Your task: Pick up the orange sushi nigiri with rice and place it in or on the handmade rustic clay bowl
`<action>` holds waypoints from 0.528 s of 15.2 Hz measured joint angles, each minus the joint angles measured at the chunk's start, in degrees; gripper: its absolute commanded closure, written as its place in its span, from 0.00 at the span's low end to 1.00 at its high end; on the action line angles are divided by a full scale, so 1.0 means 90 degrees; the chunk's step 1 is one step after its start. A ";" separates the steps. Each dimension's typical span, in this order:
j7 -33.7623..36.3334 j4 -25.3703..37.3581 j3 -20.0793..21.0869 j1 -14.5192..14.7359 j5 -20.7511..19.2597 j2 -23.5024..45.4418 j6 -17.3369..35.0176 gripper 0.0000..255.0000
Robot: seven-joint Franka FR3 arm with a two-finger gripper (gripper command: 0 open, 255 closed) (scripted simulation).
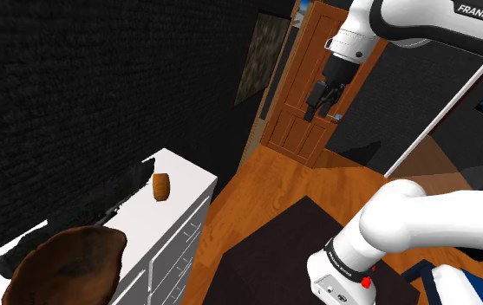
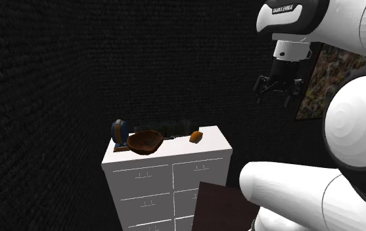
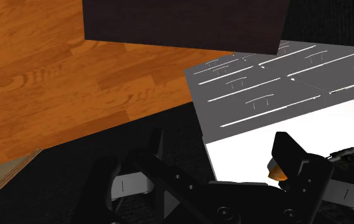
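Writing: the white arm (image 1: 421, 17) carries "FRANKA EM" in white capitals, cut off by the picture's edge. The label on its base link reads "FRANKA EMIKA".
Landmark: a white chest of drawers (image 2: 168, 174) stands against a black wall.
Nigiri: the orange sushi nigiri (image 1: 161, 185) lies on the chest's top, near the end towards the door, with bare white top around it.
Bowl: the brown clay bowl (image 1: 66, 264) sits on the same top, apart from the nigiri and towards the chest's other end.
Blue disc: a blue round thing (image 2: 117, 131) on a small stand sits at that far end of the chest, just beside the bowl.
Back edge: a rough black strip (image 1: 114, 195) runs along the chest's top by the wall.
Floor: a dark tabletop stands above orange wood boards in front of the chest.
Door: a panelled wooden door (image 1: 304, 121) stands beyond the chest's nigiri end.
Gripper: the black gripper (image 1: 319, 102) hangs high over the floor, off the chest's nigiri end. Its fingers are spread wide with nothing between them.
Nigiri to gripper: well apart. In the wrist view the nigiri (image 3: 275, 169) peeks out beside one finger (image 3: 290, 156), outside the gap, down on the chest's top.
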 measured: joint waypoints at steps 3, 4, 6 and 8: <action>0.0144 -0.0105 0.0125 0.0025 0.0081 0.0102 0.0209 0.00; 0.0253 -0.0143 0.0223 0.0045 0.0141 0.0238 0.0385 0.00; 0.0516 -0.0311 0.0457 0.0103 0.0287 0.0391 0.0722 0.00; 0.0718 -0.0426 0.0635 0.0129 0.0382 0.0643 0.1101 0.00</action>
